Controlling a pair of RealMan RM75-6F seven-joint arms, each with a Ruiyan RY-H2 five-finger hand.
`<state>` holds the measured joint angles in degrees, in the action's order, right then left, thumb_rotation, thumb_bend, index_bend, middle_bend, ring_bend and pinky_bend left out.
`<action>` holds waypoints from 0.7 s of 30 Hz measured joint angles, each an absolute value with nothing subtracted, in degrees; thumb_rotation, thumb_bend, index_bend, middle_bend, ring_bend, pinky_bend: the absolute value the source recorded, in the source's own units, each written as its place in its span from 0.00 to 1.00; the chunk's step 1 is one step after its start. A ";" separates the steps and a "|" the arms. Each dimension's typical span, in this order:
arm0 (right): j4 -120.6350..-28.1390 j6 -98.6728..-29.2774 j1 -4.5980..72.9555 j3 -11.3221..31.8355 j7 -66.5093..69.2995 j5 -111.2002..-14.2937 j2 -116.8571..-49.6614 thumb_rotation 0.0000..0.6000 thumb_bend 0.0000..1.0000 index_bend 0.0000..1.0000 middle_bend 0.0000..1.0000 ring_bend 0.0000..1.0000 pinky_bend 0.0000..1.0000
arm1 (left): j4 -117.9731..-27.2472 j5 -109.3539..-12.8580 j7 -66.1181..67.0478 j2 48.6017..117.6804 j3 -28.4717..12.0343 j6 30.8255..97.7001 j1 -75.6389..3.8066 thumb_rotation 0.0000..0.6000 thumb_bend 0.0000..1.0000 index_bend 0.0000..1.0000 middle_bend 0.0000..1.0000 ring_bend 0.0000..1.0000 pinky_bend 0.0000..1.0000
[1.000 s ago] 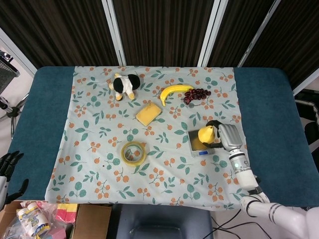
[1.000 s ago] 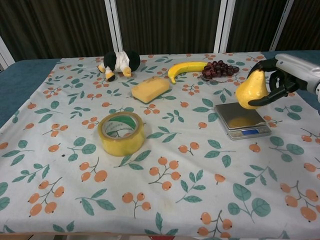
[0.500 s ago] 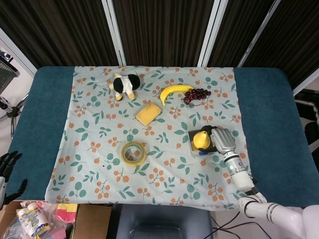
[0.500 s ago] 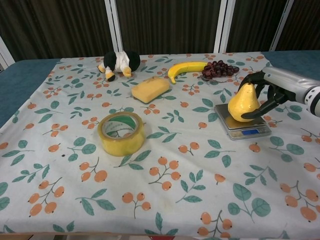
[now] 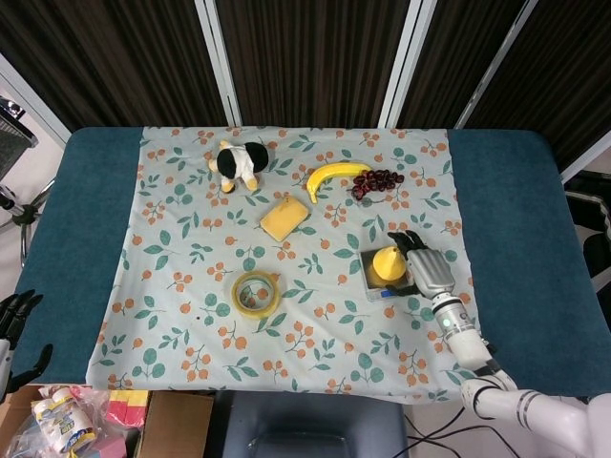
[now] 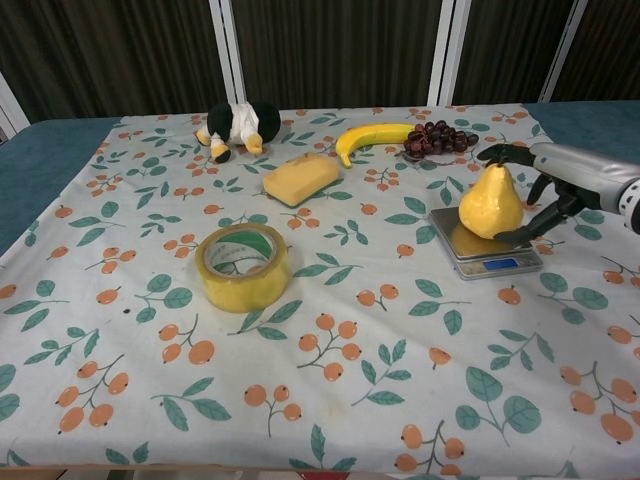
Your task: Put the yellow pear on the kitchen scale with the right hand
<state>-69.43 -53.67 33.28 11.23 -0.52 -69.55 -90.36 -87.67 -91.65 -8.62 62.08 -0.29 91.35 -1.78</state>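
- The tape roll [image 6: 242, 265] is seen nearest on the floral cloth [image 6: 330, 400], well apart from the task area.
- The yellow pear [image 6: 491, 203] is now seen standing upright on the kitchen scale [image 6: 485, 243]; a second ago it was held in the air above and beside the plate, so it has been lowered and set down.
- The right hand [image 6: 545, 185] has been opened: its fingers [image 6: 503, 152] are spread around the pear's far side, and whether they touch it cannot be told. The placing is judged done, with only a withdrawal left.
- Open cloth lies to the right of the scale, towards the bare blue worktop [image 5: 535, 239], so room for pulling back is judged ample; a sideways brush could topple the pear.
- Beyond the scale, the grapes [image 6: 438, 138] and banana [image 6: 375, 134] lie near, then the sponge [image 6: 300, 179] and the plush toy [image 6: 234, 125].
- The left hand [image 5: 13, 320] is seen at the worktop's left edge, empty with fingers apart.
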 measured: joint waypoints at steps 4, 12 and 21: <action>-70.04 -53.56 33.14 11.03 -0.17 -69.54 -89.86 1.00 0.24 0.10 0.12 0.01 0.34 | -87.67 -91.63 -8.61 62.08 -0.30 91.30 -1.80 1.00 0.39 0.13 0.09 0.08 0.34; -74.21 -56.78 31.64 10.40 0.48 -71.59 -87.10 1.00 0.17 0.00 0.03 0.00 0.25 | -87.57 -91.60 -8.69 62.10 -0.33 91.41 -1.74 1.00 0.39 0.13 0.09 0.08 0.34; -89.11 -68.18 25.10 8.12 -7.42 -73.75 -77.64 1.00 0.14 0.00 0.02 0.00 0.21 | -87.66 -91.76 -7.92 62.25 -0.18 90.96 -1.90 1.00 0.39 0.13 0.09 0.08 0.34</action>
